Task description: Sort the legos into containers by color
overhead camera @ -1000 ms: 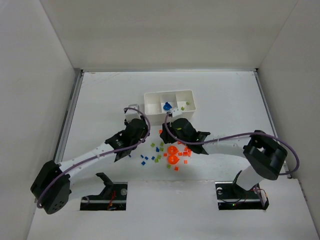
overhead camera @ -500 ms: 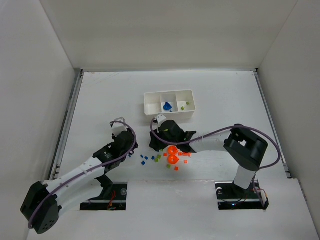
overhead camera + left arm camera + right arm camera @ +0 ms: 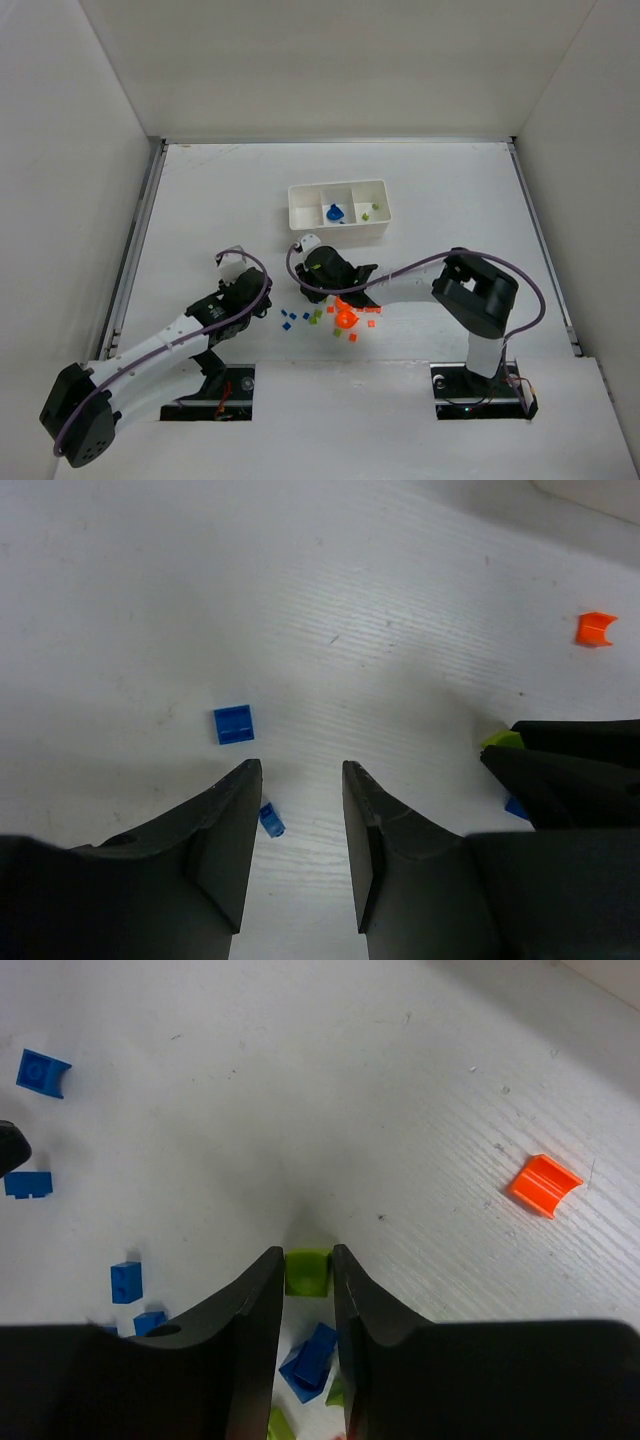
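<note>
Looking down from the top, the white tray (image 3: 340, 232) is sitting at 12 o'clock of the loose legos (image 3: 345, 318) on the tabletop (image 3: 450, 200). Left wrist: left gripper (image 3: 299, 768) is hanging open, blue lego (image 3: 233, 724) at its 11 o'clock. Right wrist: right gripper (image 3: 307, 1252) is pinching a green lego (image 3: 307, 1272).

Lab test cell: plain white walls (image 3: 60, 150) around white table (image 3: 450, 190)

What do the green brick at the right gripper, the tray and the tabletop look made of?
The green brick: likely hard moulded plastic, smooth, faintly glossy, crisp edges. The tray: seemingly thin white plastic, judging by its thin straight walls; finish unclear from here. The tabletop: matte white with fine parallel grooves and scuffs, perhaps painted or laminated board.
</note>
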Controlling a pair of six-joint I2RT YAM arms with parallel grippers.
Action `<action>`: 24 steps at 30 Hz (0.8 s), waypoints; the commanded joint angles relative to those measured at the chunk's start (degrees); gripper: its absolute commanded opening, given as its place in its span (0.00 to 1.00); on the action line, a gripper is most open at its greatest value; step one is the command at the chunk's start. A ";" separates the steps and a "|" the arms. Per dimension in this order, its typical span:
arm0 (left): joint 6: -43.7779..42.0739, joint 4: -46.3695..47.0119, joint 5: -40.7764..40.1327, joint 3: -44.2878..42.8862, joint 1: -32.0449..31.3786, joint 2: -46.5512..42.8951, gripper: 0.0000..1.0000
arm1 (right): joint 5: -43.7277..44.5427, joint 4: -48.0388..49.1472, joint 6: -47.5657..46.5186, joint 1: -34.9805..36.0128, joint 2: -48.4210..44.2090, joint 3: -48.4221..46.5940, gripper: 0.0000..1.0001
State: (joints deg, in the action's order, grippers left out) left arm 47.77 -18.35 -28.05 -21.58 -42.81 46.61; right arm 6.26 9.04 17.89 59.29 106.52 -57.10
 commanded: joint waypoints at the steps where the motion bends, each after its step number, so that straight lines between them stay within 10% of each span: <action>1: 7.07 -7.39 -2.09 -3.64 -0.48 -0.03 0.36 | 4.72 -2.62 -1.81 1.05 0.09 -1.52 0.25; 13: 11.47 -10.66 -0.77 -2.68 -4.17 2.61 0.37 | 6.83 1.17 6.98 -12.11 -23.71 5.51 0.17; 24: 11.12 -7.76 -1.48 -1.35 -5.31 4.45 0.36 | 14.21 1.86 5.76 -27.07 -14.24 -3.71 0.20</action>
State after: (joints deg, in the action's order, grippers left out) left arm 57.60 -26.30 -28.32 -23.24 -47.68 50.50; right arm 18.17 9.34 23.81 33.69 88.97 -55.75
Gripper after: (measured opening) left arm 0.363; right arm 0.225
